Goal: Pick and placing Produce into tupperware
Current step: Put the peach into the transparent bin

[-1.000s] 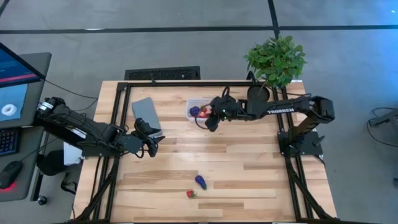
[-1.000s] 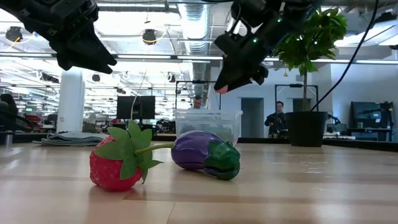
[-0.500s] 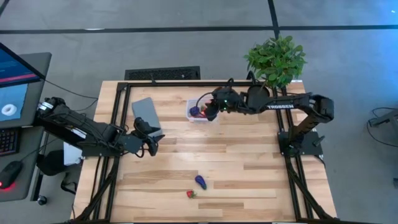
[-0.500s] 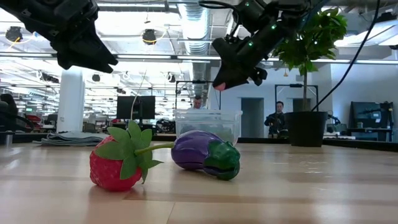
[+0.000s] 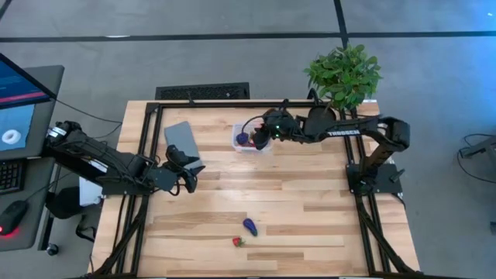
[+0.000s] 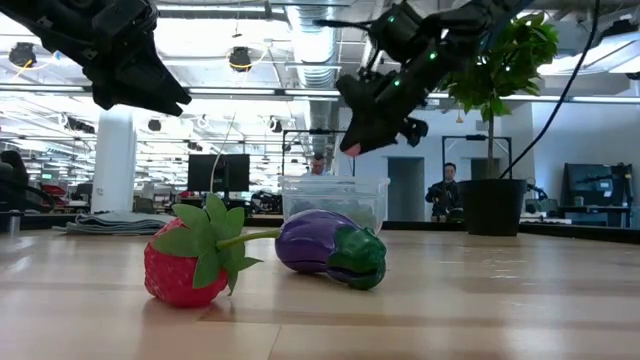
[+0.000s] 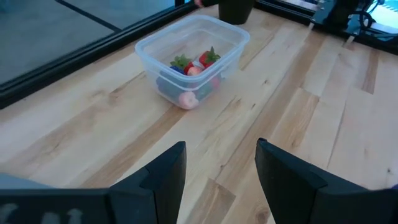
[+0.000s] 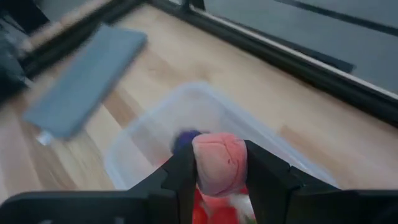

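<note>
Left gripper (image 5: 188, 180) waits near the folded cloth, fingers part open, empty — well apart from the tub (image 5: 248, 139). Right gripper (image 6: 352, 143) is clamped on a pale pink piece (image 8: 219, 163), directly above the tub — the drop looks straight down. Strawberry (image 6: 188, 262) and eggplant (image 6: 330, 249) lie at the near edge.

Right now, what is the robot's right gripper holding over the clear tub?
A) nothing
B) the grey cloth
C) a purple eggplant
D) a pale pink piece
D: the right gripper is shut on a pale pink piece, held above the clear tub.
</note>
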You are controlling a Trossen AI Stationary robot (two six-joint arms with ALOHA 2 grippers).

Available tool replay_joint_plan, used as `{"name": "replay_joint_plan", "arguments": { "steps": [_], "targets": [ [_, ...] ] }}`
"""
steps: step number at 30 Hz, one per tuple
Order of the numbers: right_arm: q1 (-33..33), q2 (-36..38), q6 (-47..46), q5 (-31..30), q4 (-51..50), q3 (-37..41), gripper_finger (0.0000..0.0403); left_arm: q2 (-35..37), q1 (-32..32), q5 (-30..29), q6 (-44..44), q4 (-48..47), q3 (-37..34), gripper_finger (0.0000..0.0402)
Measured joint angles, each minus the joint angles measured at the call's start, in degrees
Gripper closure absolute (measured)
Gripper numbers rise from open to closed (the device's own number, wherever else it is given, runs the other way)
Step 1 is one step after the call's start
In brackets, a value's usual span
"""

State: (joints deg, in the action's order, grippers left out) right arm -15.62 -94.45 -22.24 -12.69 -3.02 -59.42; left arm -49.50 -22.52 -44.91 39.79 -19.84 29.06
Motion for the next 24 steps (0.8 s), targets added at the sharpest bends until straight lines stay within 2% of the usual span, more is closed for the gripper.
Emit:
{"name": "replay_joint_plan", "arguments": {
  "steps": [7, 24],
  "targets": [
    [1.6, -4.5, -1.3, 0.0, 4.4, -0.8, 0.0257, 0.0, 0.0, 0.2, 0.3, -0.5, 0.0, 0.0221],
    [1.6, -5.3, -1.3, -1.0, -0.6, -1.4, 0.0258, 0.0, 0.0, 0.5, 0.9, -0.4, 0.0, 0.0221]
  ]
}}
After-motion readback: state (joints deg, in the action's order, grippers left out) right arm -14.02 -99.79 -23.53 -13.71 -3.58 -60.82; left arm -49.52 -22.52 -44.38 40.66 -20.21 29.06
